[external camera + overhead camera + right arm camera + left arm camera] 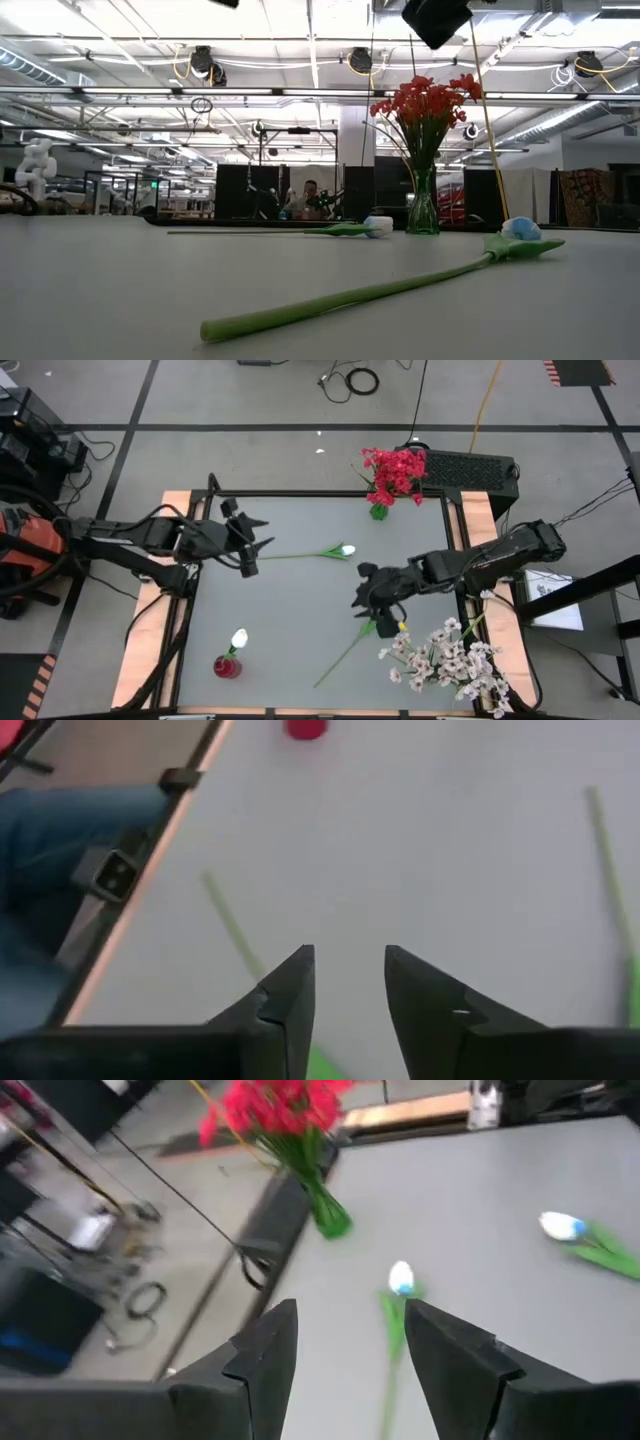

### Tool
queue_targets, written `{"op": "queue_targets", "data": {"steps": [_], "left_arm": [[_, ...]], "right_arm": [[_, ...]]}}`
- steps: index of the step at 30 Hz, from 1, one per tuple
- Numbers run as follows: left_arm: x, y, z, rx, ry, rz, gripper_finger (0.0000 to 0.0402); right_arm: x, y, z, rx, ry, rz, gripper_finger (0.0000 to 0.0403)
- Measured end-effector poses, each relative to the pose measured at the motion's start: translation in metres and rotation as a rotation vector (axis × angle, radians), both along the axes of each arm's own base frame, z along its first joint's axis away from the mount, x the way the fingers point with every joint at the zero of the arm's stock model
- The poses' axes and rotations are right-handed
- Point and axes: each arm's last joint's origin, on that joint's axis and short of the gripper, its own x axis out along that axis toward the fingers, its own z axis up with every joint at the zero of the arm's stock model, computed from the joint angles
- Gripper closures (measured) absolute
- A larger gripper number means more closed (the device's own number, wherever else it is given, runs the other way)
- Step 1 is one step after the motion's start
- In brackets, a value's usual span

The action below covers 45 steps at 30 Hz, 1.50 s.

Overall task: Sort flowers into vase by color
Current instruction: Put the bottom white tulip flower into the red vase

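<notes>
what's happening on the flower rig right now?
Two arms are sorting flowers into vases. The red flowers already stand in a green vase at the table's far edge, and one white tulip is in the red vase. Two tulips lie loose: the left gripper hovers open at the stem end of one, the right gripper hovers open over the other. Nothing is held. The pink-white sprays sit in the near right corner.

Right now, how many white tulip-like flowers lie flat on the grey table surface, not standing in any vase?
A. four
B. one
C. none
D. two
D: in the high view one white tulip lies by the left gripper and a second tulip lies under the right gripper; a third white bud stands in the red vase, not flat on the table.
</notes>
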Motion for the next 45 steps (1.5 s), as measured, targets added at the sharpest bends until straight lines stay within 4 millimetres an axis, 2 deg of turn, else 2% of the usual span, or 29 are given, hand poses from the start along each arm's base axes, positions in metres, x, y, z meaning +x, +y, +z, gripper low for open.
{"op": "queue_targets", "data": {"steps": [4, 10, 12, 15, 21, 30, 32, 39, 42, 45], "left_arm": [[0.001, -0.002, -0.009, -0.054, 0.01, -0.024, 0.021], [0.003, -0.002, -0.018, -0.106, 0.002, 0.012, 0.021], [0.003, -0.002, -0.019, -0.113, 0.003, 0.015, 0.021], [0.003, -0.002, -0.019, -0.132, -0.003, 0.018, 0.021], [0.003, -0.002, -0.02, -0.133, 0.002, 0.008, 0.021], [0.003, -0.003, -0.02, -0.146, 0.01, -0.018, 0.021], [0.003, -0.003, -0.02, -0.148, 0.012, -0.02, 0.021], [0.003, -0.003, -0.02, -0.15, 0.013, -0.019, 0.021], [0.003, -0.003, -0.02, -0.154, 0.011, -0.016, 0.021], [0.003, -0.003, -0.02, -0.155, 0.011, -0.016, 0.021]], "right_arm": [[0.019, 0.014, -0.003, -0.027, 0.12, 0.031, 0.0267], [0.059, 0.024, -0.011, -0.117, 0.262, 0.079, 0.025], [0.068, 0.028, -0.02, -0.129, 0.306, 0.125, 0.025], [0.078, 0.034, -0.045, -0.126, 0.394, 0.195, 0.025], [0.087, 0.044, -0.093, -0.178, 0.559, 0.252, 0.025], [0.09, 0.063, -0.145, -0.325, 0.666, 0.307, 0.025], [0.088, 0.065, -0.151, -0.349, 0.7, 0.298, 0.025], [0.077, 0.075, -0.15, -0.478, 0.731, 0.269, 0.0252], [0.076, 0.075, -0.153, -0.469, 0.727, 0.264, 0.027], [0.075, 0.075, -0.154, -0.457, 0.732, 0.254, 0.0305]]}}
